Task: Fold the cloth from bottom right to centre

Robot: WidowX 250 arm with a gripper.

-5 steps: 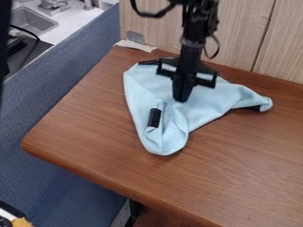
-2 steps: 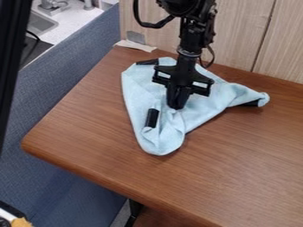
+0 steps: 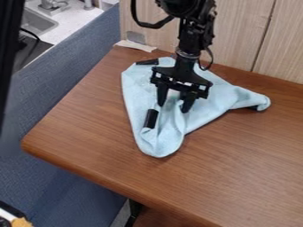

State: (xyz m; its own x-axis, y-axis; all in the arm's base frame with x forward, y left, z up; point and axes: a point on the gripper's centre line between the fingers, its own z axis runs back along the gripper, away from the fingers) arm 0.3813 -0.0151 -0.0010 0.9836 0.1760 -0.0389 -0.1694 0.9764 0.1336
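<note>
The gripper (image 3: 173, 106) hangs over the middle of the light blue cloth (image 3: 210, 99), its two fingers spread apart and their tips down at the fabric. Between them a raised ridge of cloth shows, not pinched. The cloth lies crumpled near the back of the table, with one rounded lobe toward the front and a narrow rolled corner out to the right. Black patches mark it: one just left of the fingers, one at the back left corner, and part of one under the right corner.
The brown wooden table (image 3: 100, 133) has its rounded corner at the left. Wooden panelling (image 3: 242, 35) rises right behind it. A blue partition (image 3: 53, 93) runs along the left side, with a sink (image 3: 38, 22) beyond. A paper scrap (image 3: 136, 45) lies at the back edge.
The fingers were together at the cloth's middle and are now spread apart. The gripper has come slightly left and toward the front since the first frame, and the cloth shifted slightly left.
</note>
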